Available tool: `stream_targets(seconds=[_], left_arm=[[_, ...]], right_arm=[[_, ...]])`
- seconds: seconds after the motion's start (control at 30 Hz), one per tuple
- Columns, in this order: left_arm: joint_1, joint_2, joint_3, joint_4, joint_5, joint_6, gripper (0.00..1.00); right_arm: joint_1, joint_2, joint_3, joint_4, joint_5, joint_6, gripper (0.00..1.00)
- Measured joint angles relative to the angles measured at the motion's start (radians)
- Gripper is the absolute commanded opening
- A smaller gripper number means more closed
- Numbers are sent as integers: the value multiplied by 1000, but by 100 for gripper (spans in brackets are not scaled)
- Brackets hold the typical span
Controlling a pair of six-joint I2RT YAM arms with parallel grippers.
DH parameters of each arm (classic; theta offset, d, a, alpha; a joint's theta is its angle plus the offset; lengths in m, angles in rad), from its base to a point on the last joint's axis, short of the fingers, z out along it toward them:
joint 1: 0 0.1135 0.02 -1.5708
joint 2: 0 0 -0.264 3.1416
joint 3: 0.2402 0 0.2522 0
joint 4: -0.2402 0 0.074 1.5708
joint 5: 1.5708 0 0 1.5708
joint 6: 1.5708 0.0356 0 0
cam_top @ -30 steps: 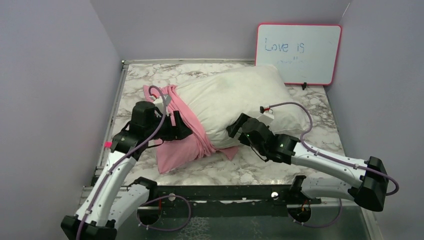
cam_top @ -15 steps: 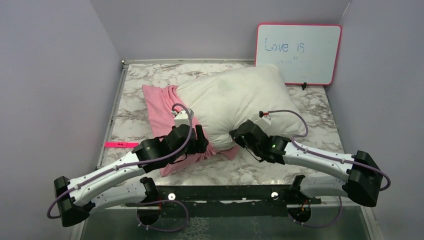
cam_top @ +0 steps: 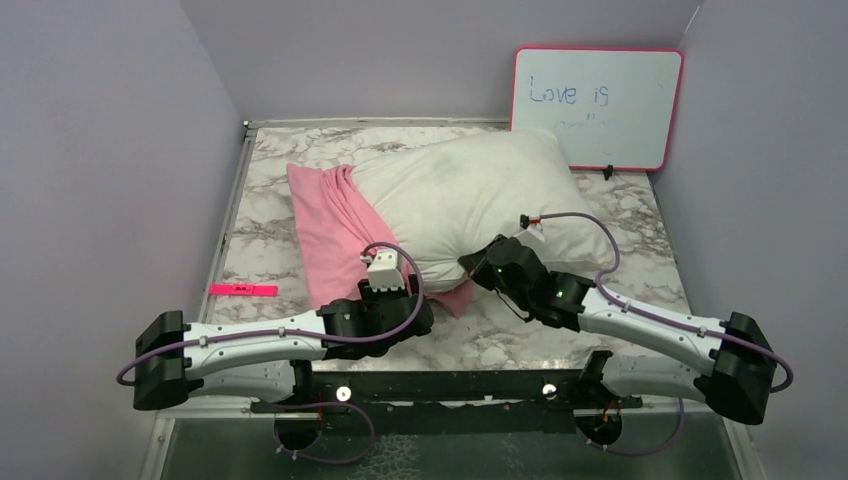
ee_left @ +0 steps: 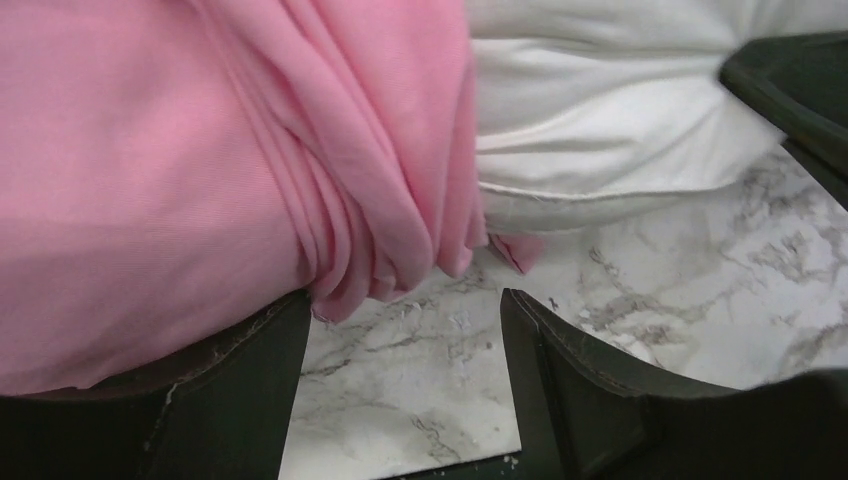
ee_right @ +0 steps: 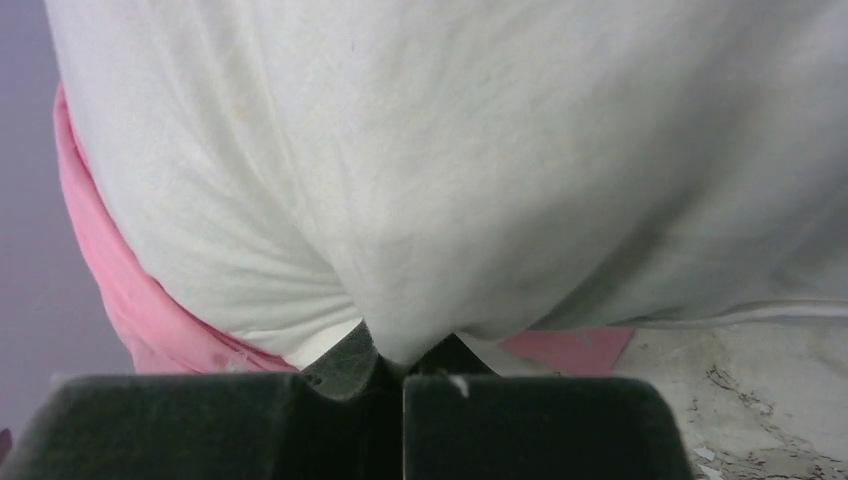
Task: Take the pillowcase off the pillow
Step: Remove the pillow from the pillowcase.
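Note:
The white pillow [cam_top: 480, 195] lies across the marble table, its left end still inside the bunched pink pillowcase [cam_top: 330, 225]. My right gripper [cam_top: 478, 265] is shut on a pinch of the pillow's [ee_right: 450, 150] near edge; the white fabric puckers into the closed gripper [ee_right: 400, 360], with pillowcase [ee_right: 110, 290] to the left. My left gripper [cam_top: 405, 303] sits low at the pillowcase's near edge. In the left wrist view this gripper [ee_left: 405, 300] is open over bare marble. Its left finger [ee_left: 250, 380] touches the gathered pillowcase [ee_left: 200, 180], and the pillow [ee_left: 600, 120] is beyond.
A whiteboard [cam_top: 598, 105] with a pink frame leans on the back wall at the right. A pink strip [cam_top: 243, 290] lies near the table's [cam_top: 620, 230] left edge. Lilac walls close in the left, back and right sides.
My left arm dropped low and swung right, taking its open gripper from over the pillowcase's gathered middle to its near edge. My right gripper closed on the pillow's edge.

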Motion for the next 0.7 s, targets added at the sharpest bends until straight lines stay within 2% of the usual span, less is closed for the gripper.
stream_targets(seconds=[0.1, 0.17, 0.2, 0.27, 0.47, 0.6, 0.7], left_arm=[[-2, 20, -22, 8, -85, -55, 71], [-3, 22, -32, 19, -132, -76, 77], [-4, 26, -37, 34, -166, -77, 75], [-4, 39, -43, 76, -209, -61, 67], [55, 79, -56, 188, -233, 31, 2], [89, 21, -98, 211, -217, 55, 0], [98, -92, -123, 182, -195, 49, 0]], right_arm=[[0, -28, 0, -3, -17, -19, 0], [0, -34, 0, -6, -31, -29, 0], [0, -36, 0, -6, -38, -32, 0], [-4, -40, 0, -6, -53, -38, 0], [-6, -71, 1, -13, -56, -60, 0], [-6, -94, 5, -29, -40, -92, 0], [5, -110, 27, -65, 4, -120, 1]])
